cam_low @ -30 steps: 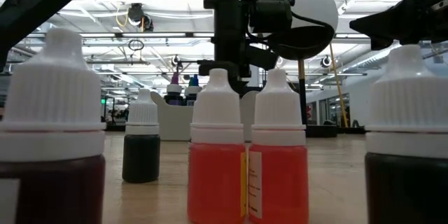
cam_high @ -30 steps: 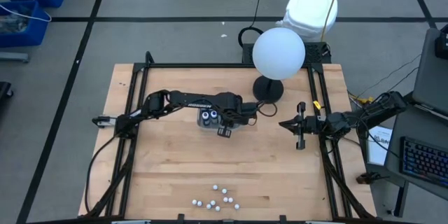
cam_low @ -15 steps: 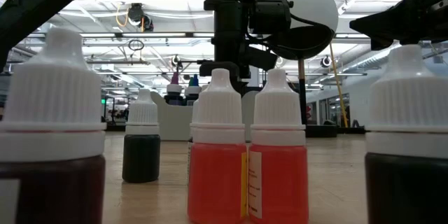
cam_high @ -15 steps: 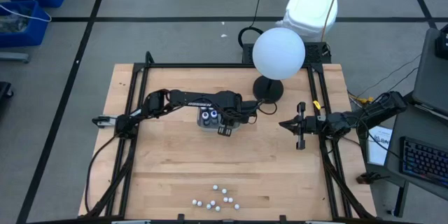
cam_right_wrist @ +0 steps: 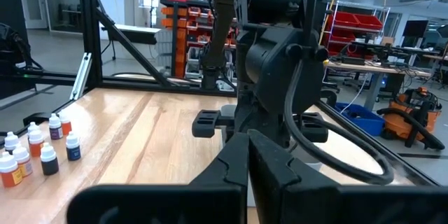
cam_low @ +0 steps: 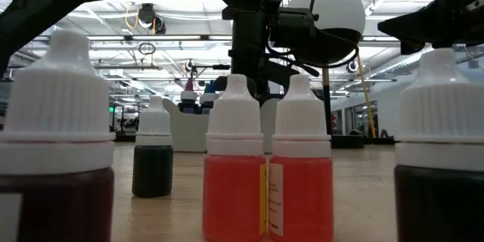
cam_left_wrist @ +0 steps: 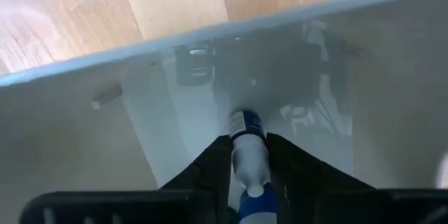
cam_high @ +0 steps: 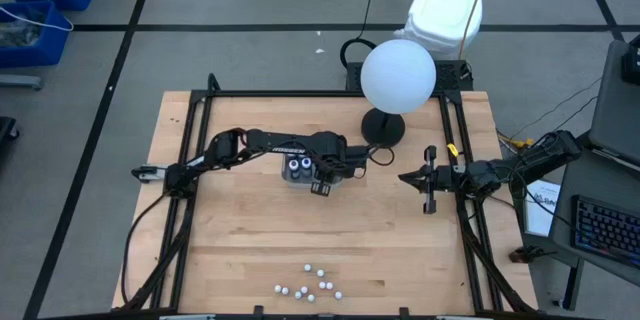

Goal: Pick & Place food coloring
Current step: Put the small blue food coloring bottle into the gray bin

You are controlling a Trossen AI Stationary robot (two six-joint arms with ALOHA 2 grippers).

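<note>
My left gripper (cam_high: 318,172) reaches straight down into the grey tray (cam_high: 289,179) in the middle of the table. It is shut on a small food coloring bottle (cam_left_wrist: 248,155), white with a dark blue far end, which points at the tray floor (cam_left_wrist: 203,112). Two dark round tops (cam_high: 297,167) show in the tray beside it. Several more food coloring bottles (cam_high: 310,285) stand on their bases near the table's front edge, close up in the low view (cam_low: 234,166). My right gripper (cam_high: 430,192) waits shut at the table's right side. My left gripper pinches the bottle's sides (cam_left_wrist: 238,164) between its two fingers, one finger (cam_left_wrist: 213,171) on each side. The fingers come from above, pointing down, and lie along the bottle. The bottle's far end (cam_left_wrist: 245,122) is down inside the tray; whether it rests on the floor I cannot tell.
A large white globe on a black stand (cam_high: 398,75) stands just behind the tray to the right. A black frame (cam_high: 200,160) runs round the wooden table. Bare wood lies between the tray and the front bottles.
</note>
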